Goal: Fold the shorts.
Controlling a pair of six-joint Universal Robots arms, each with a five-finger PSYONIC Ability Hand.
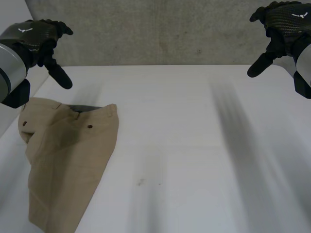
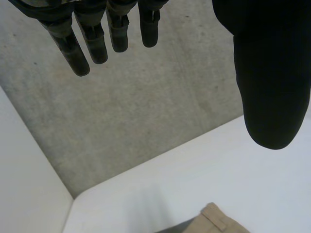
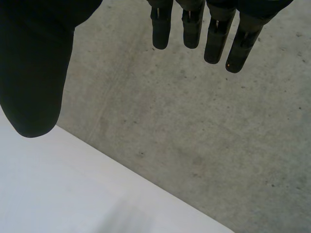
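Tan shorts (image 1: 65, 160) lie on the left part of the white table (image 1: 194, 145), waistband towards the far side and legs running to the near edge. They look folded lengthwise, with two dark buttons showing. My left hand (image 1: 41, 36) hangs open in the air above and behind the waistband, touching nothing. In the left wrist view its fingers (image 2: 97, 36) are straight and a corner of the shorts (image 2: 218, 221) lies below them. My right hand (image 1: 282, 29) is raised at the far right, open and empty, its fingers (image 3: 204, 34) straight over the table's far edge.
A grey concrete wall (image 1: 160, 31) runs behind the table's far edge. A white surface (image 2: 24, 179) borders the table on the left.
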